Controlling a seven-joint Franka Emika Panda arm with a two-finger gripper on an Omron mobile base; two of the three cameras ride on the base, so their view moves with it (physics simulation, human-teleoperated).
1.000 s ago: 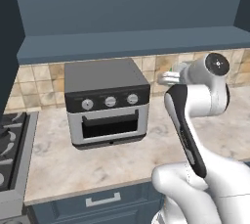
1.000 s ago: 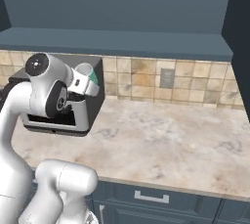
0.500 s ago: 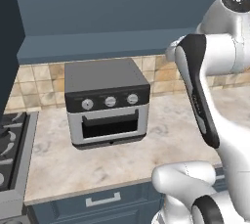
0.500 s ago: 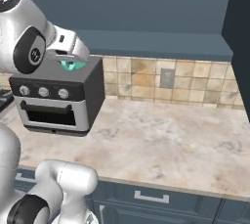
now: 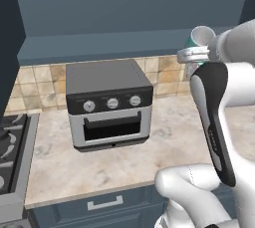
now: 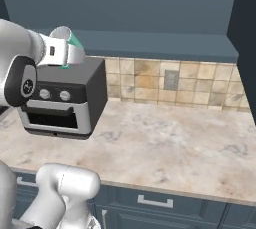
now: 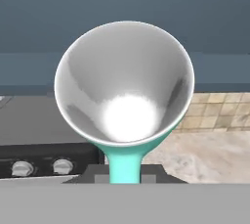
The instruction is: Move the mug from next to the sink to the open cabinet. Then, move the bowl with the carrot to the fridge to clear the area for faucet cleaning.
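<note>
While your white arm's two-finger gripper [image 6: 64, 53] is raised high above the marbled beige counter [image 6: 165, 148], its jaws pinch the small teal-green mug [image 7: 124, 98] by the handle, the pale inside facing the hand camera. You see the mug [image 5: 200, 40] in front of the dark blue-grey wall cabinet [image 5: 124, 43], right of the grey countertop oven [image 5: 108, 103]. A black stove [image 5: 12, 145] lies far left.

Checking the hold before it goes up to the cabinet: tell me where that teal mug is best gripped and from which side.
Grip the mug by its teal handle, as the pincer does now, coming from the handle side. The hand view looks straight into its open mouth; that rim is wide and round, while the handle is a narrow strap the jaws can close on.
</note>
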